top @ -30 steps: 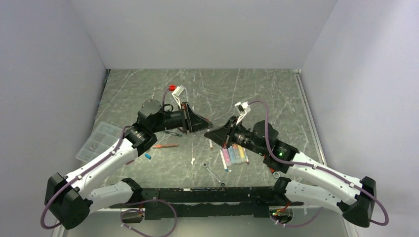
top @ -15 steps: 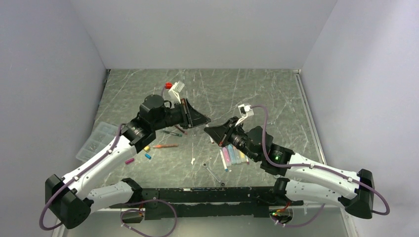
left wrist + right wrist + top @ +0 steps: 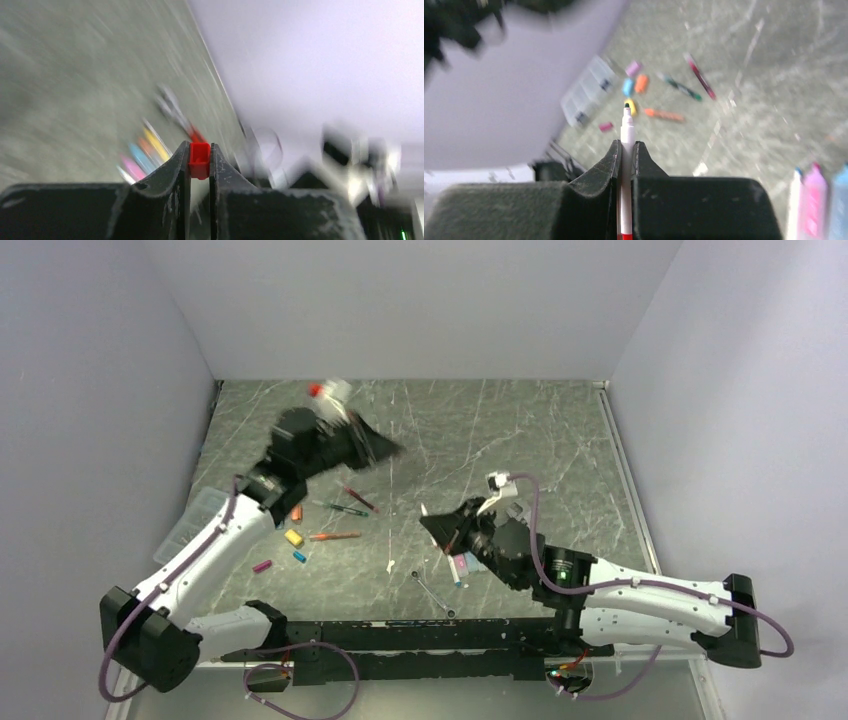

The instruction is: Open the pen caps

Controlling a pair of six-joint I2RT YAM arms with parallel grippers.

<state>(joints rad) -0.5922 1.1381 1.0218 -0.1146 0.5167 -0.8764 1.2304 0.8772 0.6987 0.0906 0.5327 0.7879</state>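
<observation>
My left gripper [image 3: 386, 449] is raised at the back left, blurred in the top view. In the left wrist view it [image 3: 200, 149] is shut on a small red cap [image 3: 200, 161]. My right gripper [image 3: 432, 523] is high above the table's middle. In the right wrist view it [image 3: 627, 146] is shut on a thin white marker [image 3: 626, 131] whose bare dark tip points out past the fingers. Loose caps lie at the left: orange [image 3: 296, 512], yellow [image 3: 293, 537], blue [image 3: 299, 556] and magenta [image 3: 262, 566].
A green marker [image 3: 348, 509], a red marker [image 3: 357, 497] and an orange marker [image 3: 334, 536] lie left of centre. Pastel highlighters [image 3: 462, 565] lie under the right arm. A silver wrench [image 3: 432, 592] lies near the front. A clear plastic box [image 3: 195, 523] sits at the left edge.
The two grippers have pulled apart. The left one swung back and slightly to the left with the red cap; the right one drew down toward the front with the white marker.
</observation>
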